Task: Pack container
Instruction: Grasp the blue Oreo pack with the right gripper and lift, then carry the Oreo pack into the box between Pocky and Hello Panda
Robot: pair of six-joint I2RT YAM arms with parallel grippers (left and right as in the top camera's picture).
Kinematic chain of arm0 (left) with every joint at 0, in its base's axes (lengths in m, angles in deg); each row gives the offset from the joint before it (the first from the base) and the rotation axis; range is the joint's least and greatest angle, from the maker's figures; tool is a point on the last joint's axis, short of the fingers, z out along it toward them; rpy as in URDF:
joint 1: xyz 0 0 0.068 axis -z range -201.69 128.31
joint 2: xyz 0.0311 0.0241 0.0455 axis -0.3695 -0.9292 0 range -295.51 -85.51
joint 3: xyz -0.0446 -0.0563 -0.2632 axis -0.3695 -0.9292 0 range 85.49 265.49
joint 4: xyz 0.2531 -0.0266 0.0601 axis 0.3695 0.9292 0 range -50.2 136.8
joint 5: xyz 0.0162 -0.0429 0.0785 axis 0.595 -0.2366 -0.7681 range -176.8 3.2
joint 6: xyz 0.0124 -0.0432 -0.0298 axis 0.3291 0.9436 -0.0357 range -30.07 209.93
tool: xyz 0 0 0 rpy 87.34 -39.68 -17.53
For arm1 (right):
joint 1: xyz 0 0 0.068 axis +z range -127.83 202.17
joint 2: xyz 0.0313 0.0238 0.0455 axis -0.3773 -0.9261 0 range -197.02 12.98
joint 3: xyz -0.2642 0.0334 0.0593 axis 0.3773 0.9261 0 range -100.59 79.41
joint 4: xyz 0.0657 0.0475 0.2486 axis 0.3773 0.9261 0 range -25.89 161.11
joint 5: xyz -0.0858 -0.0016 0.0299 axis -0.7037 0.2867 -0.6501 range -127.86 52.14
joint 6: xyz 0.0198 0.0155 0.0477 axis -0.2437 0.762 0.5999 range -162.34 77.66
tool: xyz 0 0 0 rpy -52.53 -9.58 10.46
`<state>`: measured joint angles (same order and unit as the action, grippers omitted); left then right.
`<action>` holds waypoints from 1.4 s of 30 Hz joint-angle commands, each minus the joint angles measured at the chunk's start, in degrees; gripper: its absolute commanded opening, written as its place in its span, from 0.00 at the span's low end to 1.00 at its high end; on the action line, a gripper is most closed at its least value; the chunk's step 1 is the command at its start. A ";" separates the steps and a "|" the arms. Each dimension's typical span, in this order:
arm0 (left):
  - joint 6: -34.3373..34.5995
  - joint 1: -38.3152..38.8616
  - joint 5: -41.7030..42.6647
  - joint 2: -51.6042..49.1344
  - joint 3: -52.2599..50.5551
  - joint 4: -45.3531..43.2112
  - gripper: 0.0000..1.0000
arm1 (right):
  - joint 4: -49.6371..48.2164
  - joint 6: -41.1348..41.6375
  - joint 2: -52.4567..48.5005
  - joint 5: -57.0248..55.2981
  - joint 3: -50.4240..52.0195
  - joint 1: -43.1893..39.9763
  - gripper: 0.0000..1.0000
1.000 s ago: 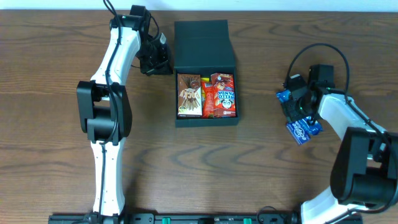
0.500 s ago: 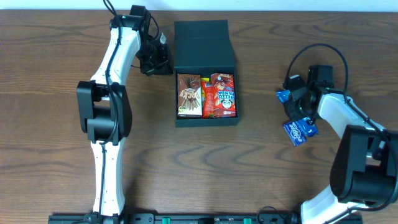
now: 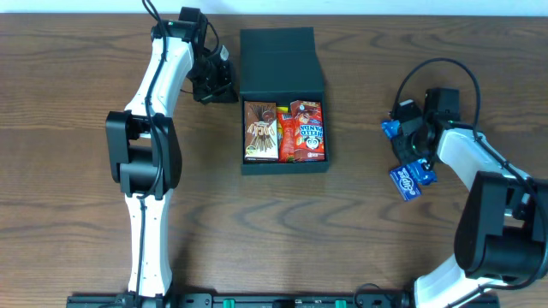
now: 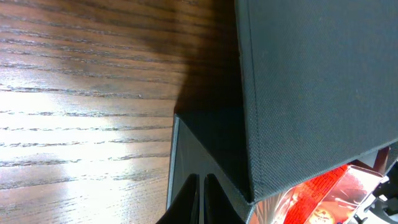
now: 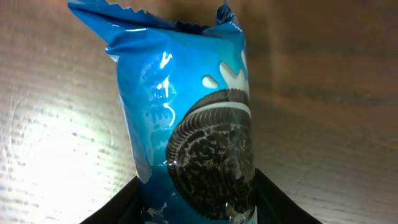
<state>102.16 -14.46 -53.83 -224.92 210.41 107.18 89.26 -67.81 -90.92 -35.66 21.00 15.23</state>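
The container [image 3: 241, 128] is a dark teal box in the middle of the table, with its flap lid [image 3: 281, 58] open toward the back. It holds a brown packet [image 3: 259, 130], a red packet [image 3: 306, 130] and an orange one between them. My left gripper [image 3: 224, 85] is shut and empty at the box's back left corner. In the left wrist view its fingers [image 4: 202, 199] sit by the box wall [image 4: 186, 143], under the lid [image 4: 311, 81]. My right gripper [image 3: 413, 147], to the right of the box, is shut on a blue cookie packet [image 3: 409, 180] [image 5: 186, 112], which sits between its fingers [image 5: 199, 190].
A small blue piece [image 3: 390, 131] shows at the right gripper's left side; I cannot tell whether it is a separate packet. The left arm [image 3: 158, 77] runs along the table's left side. The right arm [image 3: 479, 171] curves in from the front right.
My right gripper has shifted slightly left with the blue packet, and the packet has turned a little. The left arm and the box have not moved.
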 commanded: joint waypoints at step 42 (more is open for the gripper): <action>-1.75 -10.10 -0.35 -0.94 -0.04 4.66 0.06 | 17.49 52.41 -1.07 5.60 -34.42 33.11 0.10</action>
<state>101.68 -23.75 -53.87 -224.92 210.41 111.44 106.77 -21.56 -91.64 -29.89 -12.38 46.83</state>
